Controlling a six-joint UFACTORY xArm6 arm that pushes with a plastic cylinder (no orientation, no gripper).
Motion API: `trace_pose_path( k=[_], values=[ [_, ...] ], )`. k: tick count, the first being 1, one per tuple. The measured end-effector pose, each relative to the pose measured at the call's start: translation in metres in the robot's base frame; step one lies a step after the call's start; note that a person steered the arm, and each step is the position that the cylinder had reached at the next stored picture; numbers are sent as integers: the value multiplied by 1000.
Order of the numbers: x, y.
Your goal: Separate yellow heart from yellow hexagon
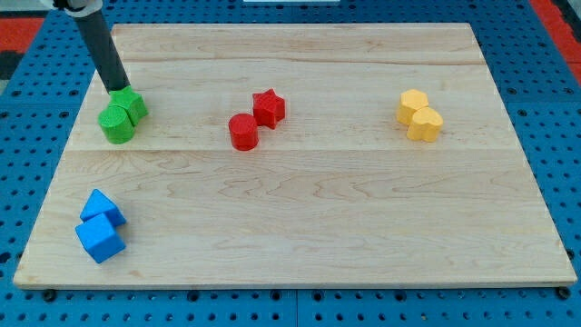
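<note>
Tilted rod's tip (119, 90) touches green blocks (121, 116), far from yellow heart (425, 124).

One camera looks down at a slant from the near edge. It frames the whole worktop (300, 209).

Place: a robot laboratory or test bench.
Base: a blue metal plate with a regular grid of holes (545, 91).
Work surface: a pale wooden board (309, 209) lies on it.
Objects: small coloured plastic blocks, like the blue cube (100, 239).
</note>
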State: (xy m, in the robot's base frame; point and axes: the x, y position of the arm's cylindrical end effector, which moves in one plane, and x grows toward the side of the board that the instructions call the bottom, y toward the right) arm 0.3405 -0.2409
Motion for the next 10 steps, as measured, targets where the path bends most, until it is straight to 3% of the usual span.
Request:
trace_pose_path(
  k=[1, 3, 5, 6, 8, 9, 10],
  values=[
    [-1, 33],
    [-22, 237],
    [-5, 396],
    [8, 428],
    [79, 413],
    [79, 482],
    [105, 477]
  ],
)
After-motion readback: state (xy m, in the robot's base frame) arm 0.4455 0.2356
